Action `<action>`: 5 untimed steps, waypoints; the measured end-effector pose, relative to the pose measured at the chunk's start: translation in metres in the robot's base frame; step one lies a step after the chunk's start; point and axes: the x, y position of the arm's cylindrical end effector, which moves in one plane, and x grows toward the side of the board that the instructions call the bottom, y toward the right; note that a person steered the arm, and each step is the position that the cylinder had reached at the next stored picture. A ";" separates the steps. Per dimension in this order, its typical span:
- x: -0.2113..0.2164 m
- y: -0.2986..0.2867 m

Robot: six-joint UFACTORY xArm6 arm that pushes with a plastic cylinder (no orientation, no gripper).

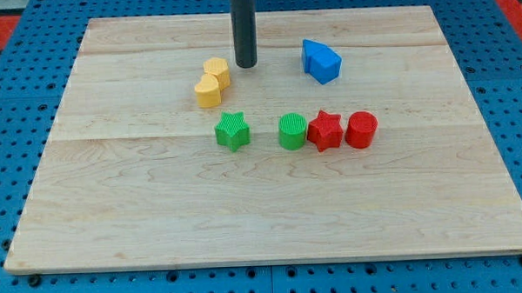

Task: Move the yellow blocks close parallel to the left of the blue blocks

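Two yellow blocks sit together left of centre near the view's top: a yellow hexagon-like block [217, 71] and a yellow rounded block [208, 91] just below it, touching. The blue blocks [321, 61] form one angular cluster to the right, near the top. My tip [246, 65] is the lower end of the dark rod, just to the right of the upper yellow block and well left of the blue cluster. A small gap shows between the tip and the yellow block.
A green star [233, 131], a green cylinder [293, 131], a red star [325, 131] and a red cylinder [361, 130] lie in a row below. The wooden board [115, 212] rests on a blue pegboard.
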 end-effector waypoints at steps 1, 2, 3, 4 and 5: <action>0.010 -0.002; -0.003 -0.055; -0.009 -0.131; -0.008 -0.115; 0.004 -0.027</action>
